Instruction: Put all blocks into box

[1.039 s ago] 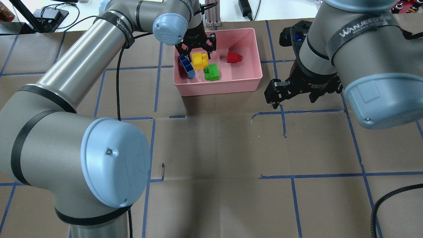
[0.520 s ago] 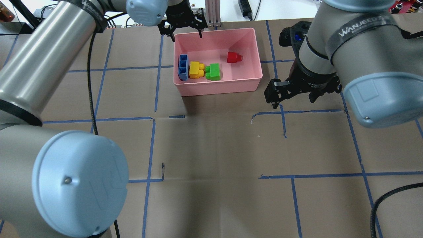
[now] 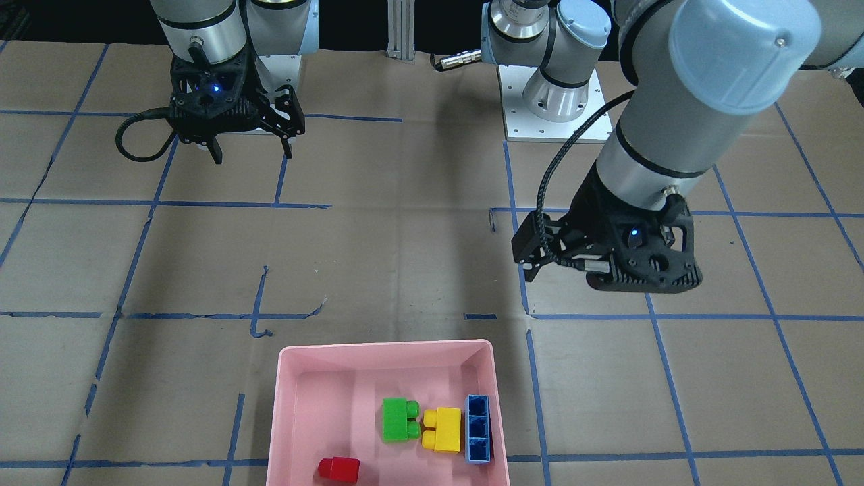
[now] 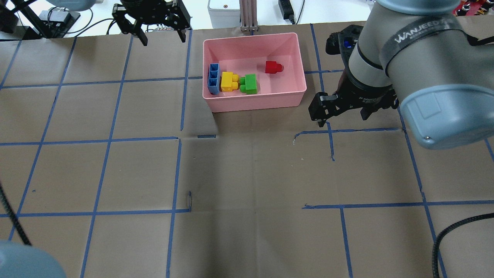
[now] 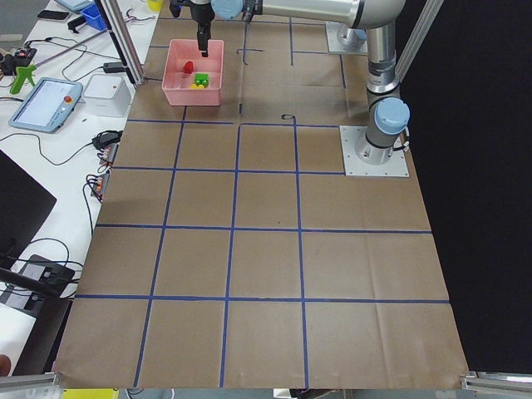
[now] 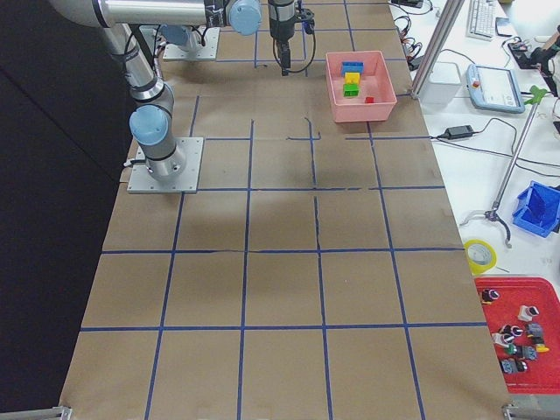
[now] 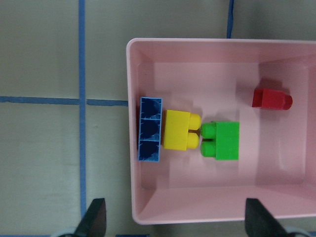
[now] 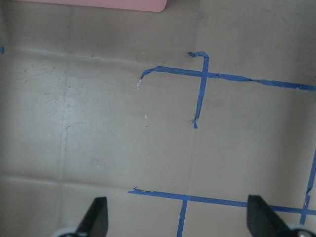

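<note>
- Two fingers of the left gripper (image 4: 163, 38) were spread wide, with nothing between them and nothing touching them. It hung high in the air, and its wrist camera looked straight down onto the box (image 4: 254, 104).
- Both fingers of the right gripper (image 3: 253, 152) were just as far apart and equally empty. It hovered over bare brown paper (image 4: 251, 173) near a cross of blue tape (image 4: 330, 131), off to the robot's right of the box and clear of it.
- All four blocks lay inside the pink box, three tipped onto their sides and the blue one upside down.
- The blue block (image 4: 213, 79) rested along the wall on the robot's left, with its three hollow cells facing up.
- The yellow block (image 4: 229, 81) sat right against the blue one, its studs pointing toward the green block (image 4: 250, 83).
- The green one's studs pointed back at the yellow, and the two sets of studs met.
- The red block (image 4: 273, 67) lay apart from that row, nearer the far wall, with its single stud pointing to the robot's right.
</note>
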Available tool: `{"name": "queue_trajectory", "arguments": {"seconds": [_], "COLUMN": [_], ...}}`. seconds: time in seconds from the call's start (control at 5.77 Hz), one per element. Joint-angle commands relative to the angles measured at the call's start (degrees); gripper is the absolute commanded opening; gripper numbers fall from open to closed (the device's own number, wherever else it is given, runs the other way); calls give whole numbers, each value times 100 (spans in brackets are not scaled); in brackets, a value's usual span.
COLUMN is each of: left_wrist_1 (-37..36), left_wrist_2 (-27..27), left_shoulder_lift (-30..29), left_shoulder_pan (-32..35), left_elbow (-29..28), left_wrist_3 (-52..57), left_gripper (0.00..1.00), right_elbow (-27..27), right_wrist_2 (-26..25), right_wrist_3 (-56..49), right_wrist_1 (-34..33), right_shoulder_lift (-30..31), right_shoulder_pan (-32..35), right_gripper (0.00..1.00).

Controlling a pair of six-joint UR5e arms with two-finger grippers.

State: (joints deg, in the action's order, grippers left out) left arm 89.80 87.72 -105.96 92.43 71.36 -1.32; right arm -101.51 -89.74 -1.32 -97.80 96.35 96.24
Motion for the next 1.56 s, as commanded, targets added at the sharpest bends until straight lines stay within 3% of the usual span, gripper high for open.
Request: {"name": "queue_trajectory", "arguments": {"seconds": [0.0, 0.35, 1.39], "left_wrist_1": [46, 55, 46], "left_wrist_2": [297, 290, 246], "left_shoulder_lift": [1082, 1463, 1447], "left_shoulder_pan": [-93, -50, -94], "left_elbow": [1129, 1486, 1433], "left_wrist_3": [455, 404, 466], "left_gripper": [99, 99, 99], "right_elbow": [0, 0, 0], "right_wrist_2": [9, 9, 0], "right_wrist_3": [0, 0, 0], "right_wrist_1": [-11, -11, -11], "right_shoulder_lift": [-37, -46, -46], "right_shoulder_pan": [0, 0, 17], "right_gripper": [100, 100, 100]}}
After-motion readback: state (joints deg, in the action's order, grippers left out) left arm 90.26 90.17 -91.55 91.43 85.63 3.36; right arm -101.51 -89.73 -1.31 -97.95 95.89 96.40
